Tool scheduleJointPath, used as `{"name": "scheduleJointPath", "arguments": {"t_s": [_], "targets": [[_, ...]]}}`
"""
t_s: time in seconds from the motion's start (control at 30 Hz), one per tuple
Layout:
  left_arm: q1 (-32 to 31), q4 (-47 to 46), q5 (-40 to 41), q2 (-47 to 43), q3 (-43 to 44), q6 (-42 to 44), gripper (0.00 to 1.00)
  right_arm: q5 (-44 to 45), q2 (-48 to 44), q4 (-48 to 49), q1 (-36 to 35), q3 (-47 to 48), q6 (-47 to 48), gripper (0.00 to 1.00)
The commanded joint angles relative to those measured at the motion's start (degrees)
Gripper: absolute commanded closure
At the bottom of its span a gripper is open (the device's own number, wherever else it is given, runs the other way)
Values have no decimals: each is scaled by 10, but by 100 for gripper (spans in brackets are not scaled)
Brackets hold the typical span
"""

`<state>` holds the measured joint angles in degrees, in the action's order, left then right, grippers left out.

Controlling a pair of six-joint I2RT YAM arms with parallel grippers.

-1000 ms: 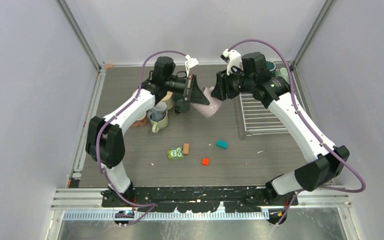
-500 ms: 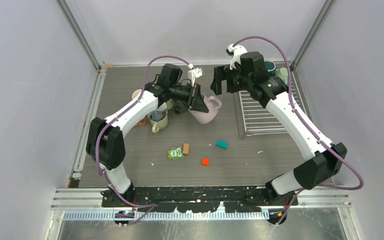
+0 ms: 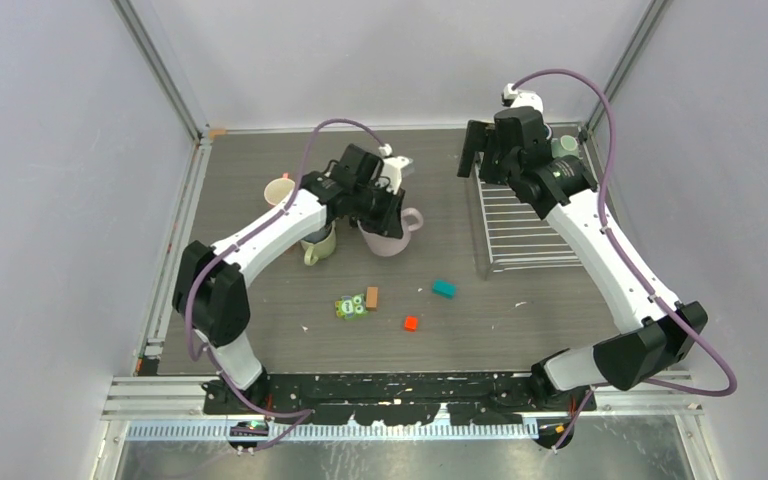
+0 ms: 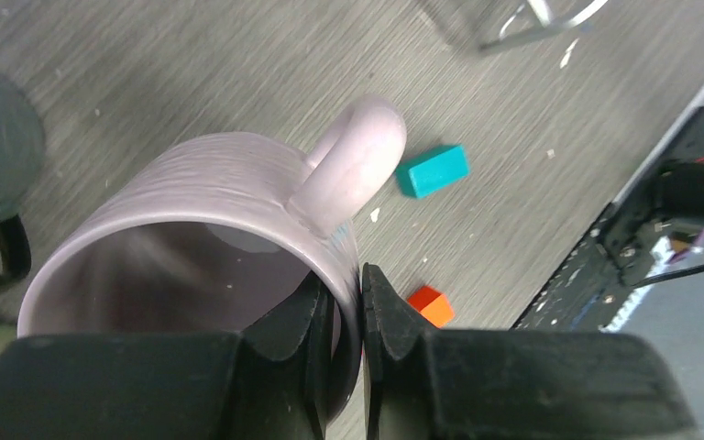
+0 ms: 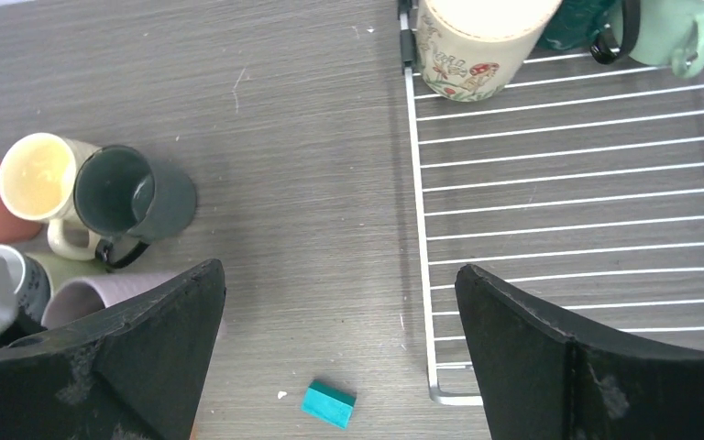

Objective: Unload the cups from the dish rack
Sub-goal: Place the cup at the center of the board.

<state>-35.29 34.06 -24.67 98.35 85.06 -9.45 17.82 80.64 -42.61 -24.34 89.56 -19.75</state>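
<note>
1. Left of dish rack [image 5: 421, 229]: left tool [image 4: 359, 302] clenched on mauve mug [image 4: 202, 183] rim, one finger inside, handle pointing toward rack.
2. Over rack's far-left corner: right tool [image 5: 337, 275] released, fingers spread wide, holding nothing.
3. Along rack's far edge: mushroom-print cream mug [image 5: 472, 46], dark teal mug [image 5: 587, 27], pale green mug [image 5: 674, 32].

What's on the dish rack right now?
Three mugs stand at the far end of the dish rack: a cream mushroom-print mug, a dark teal mug and a pale green mug. Its other bars are bare. The frame cuts off the far edge.
</note>
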Motion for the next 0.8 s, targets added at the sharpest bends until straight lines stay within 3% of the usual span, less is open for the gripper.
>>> {"name": "scheduleJointPath", "arguments": {"t_s": [0.0, 0.2, 0.47, 0.77], "targets": [[-27, 19, 111, -11, 39, 31, 100, 39, -15, -9, 6, 10, -51, 0], [-62, 25, 191, 23, 42, 41, 100, 34, -15, -8, 16, -1, -72, 0], [-65, -46, 264, 50, 14, 16, 100, 18, -16, -2, 18, -10, -80, 0], [-65, -56, 277, 85, 16, 14, 100, 11, -19, -1, 19, -22, -86, 0]]}}
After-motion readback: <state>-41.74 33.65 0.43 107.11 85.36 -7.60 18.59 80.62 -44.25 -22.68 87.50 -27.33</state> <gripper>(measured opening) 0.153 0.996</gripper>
